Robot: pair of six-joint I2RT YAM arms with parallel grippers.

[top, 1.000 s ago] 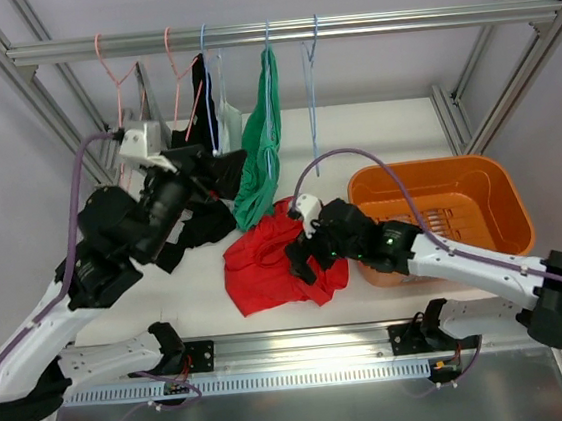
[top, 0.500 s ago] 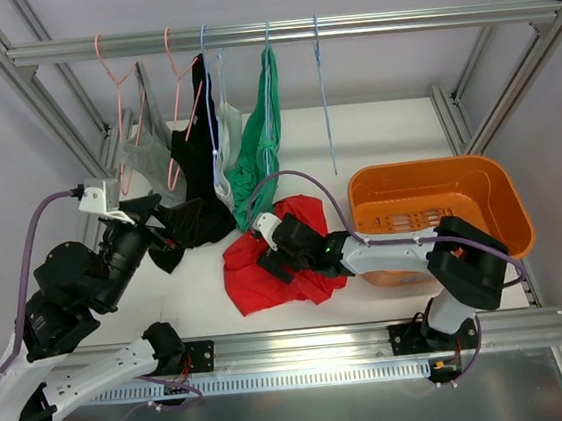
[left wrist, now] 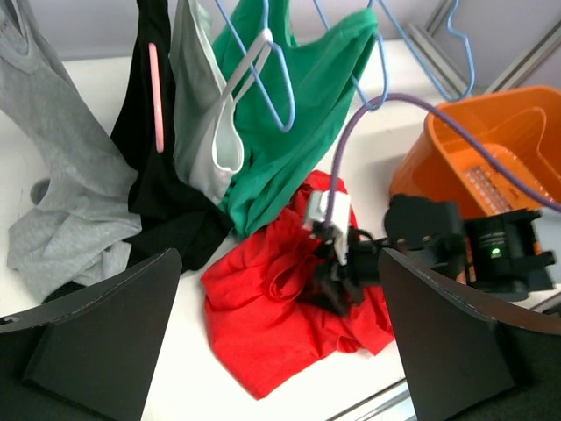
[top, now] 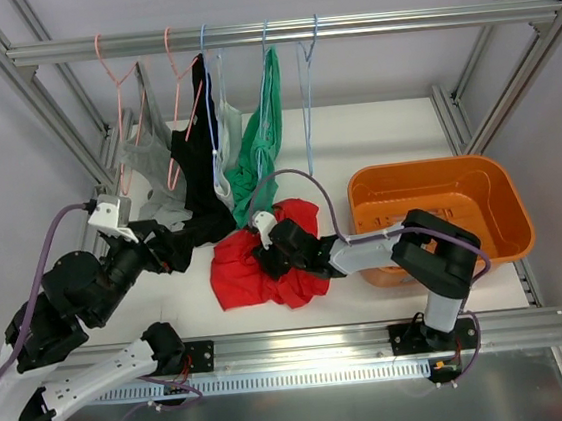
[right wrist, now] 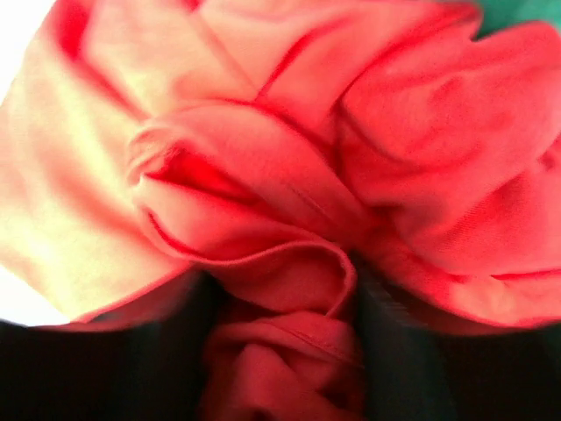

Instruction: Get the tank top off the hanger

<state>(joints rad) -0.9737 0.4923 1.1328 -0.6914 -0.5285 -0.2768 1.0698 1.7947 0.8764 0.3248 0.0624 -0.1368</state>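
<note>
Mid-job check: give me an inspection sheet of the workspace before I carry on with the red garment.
Surface: white table, red garment crumpled near its front.
Job's things: red garment is off any hanger; one blue hanger hangs empty on the rail; gray top, black top, white top and green top hang on hangers.
Clutter: orange basket on the right, no clothes seen inside.
Grippers: left gripper open, holding nothing; right gripper has fingers either side of a bunched red fold, clamping unconfirmed.
Cables: purple cable arcs over the red garment, close to the green top.
Surroundings: aluminium frame, plain walls.
</note>
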